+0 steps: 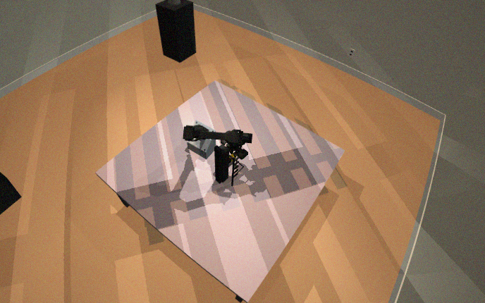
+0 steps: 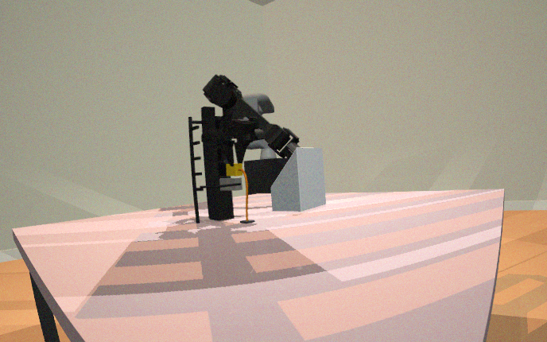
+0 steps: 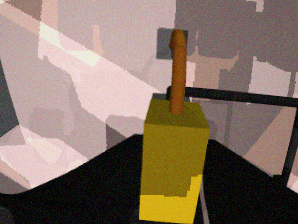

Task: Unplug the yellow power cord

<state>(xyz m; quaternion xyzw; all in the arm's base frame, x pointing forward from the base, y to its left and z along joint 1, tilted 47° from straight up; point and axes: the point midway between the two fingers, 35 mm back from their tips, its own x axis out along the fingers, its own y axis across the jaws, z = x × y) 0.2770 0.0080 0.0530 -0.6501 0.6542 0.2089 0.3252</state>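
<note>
The yellow plug [image 2: 234, 169] sat against the face of the upright black power strip [image 2: 217, 201], about halfway up it, and appeared seated in its socket there, though the joint itself was hidden. From the plug's outer end the orange cord [image 2: 246, 193] dropped in a loose curve to a small dark foot [image 2: 247, 221] resting on the table [image 2: 362, 258]. A grey plug [image 2: 230, 184] sat in the strip just below the yellow one.

The gripper [image 2: 234, 159] came down on the plug from above, its fingers partly closed and clamped on the yellow block. In the wrist view the plug [image 3: 173, 163] stood between the two dark fingers with the cord [image 3: 177, 72] running away from the camera. Such a hold on the block and not the cord probably served to pull straight out of the socket without bending the lead.

A thin black rack [image 2: 194, 169] stood just beside the strip, on the side away from the arm. A pale grey wedge-shaped block [image 2: 300, 181] stood near the arm's base.

No container showed in any view. By my reading the pull-out had not begun
</note>
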